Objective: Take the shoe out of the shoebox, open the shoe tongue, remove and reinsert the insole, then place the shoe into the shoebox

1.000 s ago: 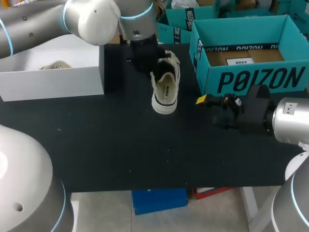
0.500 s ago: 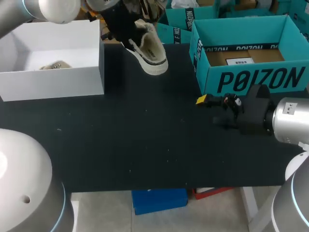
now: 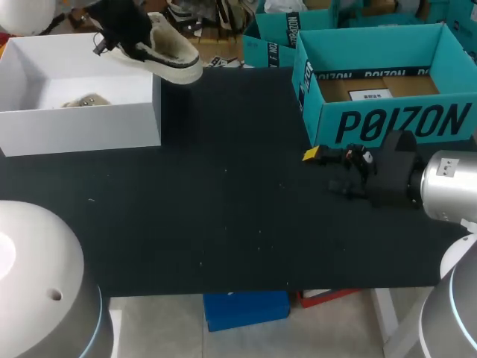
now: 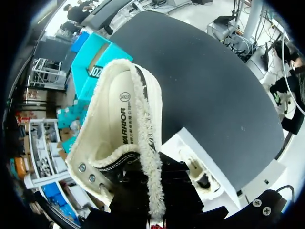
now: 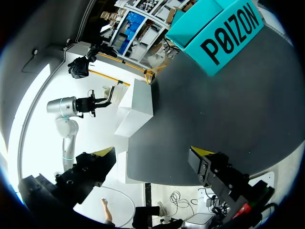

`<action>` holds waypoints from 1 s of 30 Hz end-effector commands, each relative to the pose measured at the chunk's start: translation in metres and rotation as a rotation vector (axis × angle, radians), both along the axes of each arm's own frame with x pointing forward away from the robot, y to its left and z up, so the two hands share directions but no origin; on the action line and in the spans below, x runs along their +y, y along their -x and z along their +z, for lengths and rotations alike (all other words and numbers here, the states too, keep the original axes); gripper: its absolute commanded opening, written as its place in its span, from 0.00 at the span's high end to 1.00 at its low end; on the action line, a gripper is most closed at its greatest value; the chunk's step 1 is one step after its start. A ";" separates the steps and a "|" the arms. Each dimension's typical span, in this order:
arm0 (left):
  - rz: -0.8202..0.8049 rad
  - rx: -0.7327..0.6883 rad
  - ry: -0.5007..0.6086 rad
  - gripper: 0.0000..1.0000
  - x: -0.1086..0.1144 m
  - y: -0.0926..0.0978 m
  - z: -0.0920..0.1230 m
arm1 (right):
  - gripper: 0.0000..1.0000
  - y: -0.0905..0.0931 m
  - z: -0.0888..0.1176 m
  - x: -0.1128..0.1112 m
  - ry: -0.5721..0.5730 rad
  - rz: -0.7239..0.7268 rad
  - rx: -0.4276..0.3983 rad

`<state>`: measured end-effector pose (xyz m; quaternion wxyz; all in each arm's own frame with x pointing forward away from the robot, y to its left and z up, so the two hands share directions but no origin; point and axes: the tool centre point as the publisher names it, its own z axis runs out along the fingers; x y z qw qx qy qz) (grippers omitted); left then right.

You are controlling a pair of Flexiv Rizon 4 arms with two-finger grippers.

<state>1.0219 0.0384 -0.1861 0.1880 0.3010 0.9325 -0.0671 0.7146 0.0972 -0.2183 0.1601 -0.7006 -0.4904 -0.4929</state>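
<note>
**Shoe held over the white shoebox; second arm waits by the teal box**

Our black bench (image 3: 223, 224) stretches beneath both arms. The large teal box (image 3: 387, 119) stands on it just beyond the right claw (image 3: 328, 168), open at the top, with brown card (image 3: 373, 88) and a white label (image 3: 370, 94) on its floor. The white shoebox (image 3: 82, 127), also open, sits on the bench under the left claw (image 3: 127, 33) and well apart from the right claw.

The left claw is clenched on the shoe (image 3: 168, 56), a cream shoe with a fleecy lining and black trim. It holds the shoe in the air above the shoebox's far right corner, lying on a slant. The heel points away from the claw, out past the box's right wall toward the teal box.

In the left wrist view the shoe (image 4: 116, 143) fills the space ahead of the claw, and its collar sits against the claw's black body. The insole (image 4: 123, 112) lies inside the shoe. Below and beside the shoe we see the shoebox (image 4: 190, 143), and the bench (image 4: 205, 81) runs on beyond it.

The right claw (image 5: 152, 157) hangs well above the bench (image 5: 214, 109), released, its two yellow tips spread wide with nothing between them. The teal box (image 5: 224, 33) and the shoebox (image 5: 138, 102) lie ahead of it.

A small pale object (image 3: 83, 101) rests on the shoebox floor, under the left claw. We cannot tell what it is.
</note>
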 end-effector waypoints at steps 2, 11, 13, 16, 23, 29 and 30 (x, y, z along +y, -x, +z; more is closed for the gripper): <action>0.215 -0.003 0.048 1.00 0.035 -0.004 -0.008 | 0.00 0.000 0.001 -0.001 0.000 0.001 0.000; 0.335 0.034 0.047 1.00 0.073 -0.030 -0.031 | 0.00 0.000 0.001 -0.001 0.000 0.001 0.000; 0.356 0.039 0.047 1.00 0.079 -0.036 -0.034 | 0.00 0.000 0.001 -0.001 0.000 0.001 0.000; 0.387 0.036 0.038 1.00 0.091 -0.048 -0.039 | 0.00 0.000 0.001 -0.001 0.000 0.001 0.000; 0.442 0.028 0.028 1.00 0.110 -0.062 -0.043 | 0.00 0.000 0.001 -0.001 0.000 0.001 0.000; 0.482 0.028 0.022 1.00 0.129 -0.074 -0.050 | 0.00 0.000 0.001 -0.001 0.000 0.001 0.000; 0.490 0.031 0.017 1.00 0.130 -0.076 -0.052 | 0.00 0.000 0.001 -0.001 0.000 0.001 0.000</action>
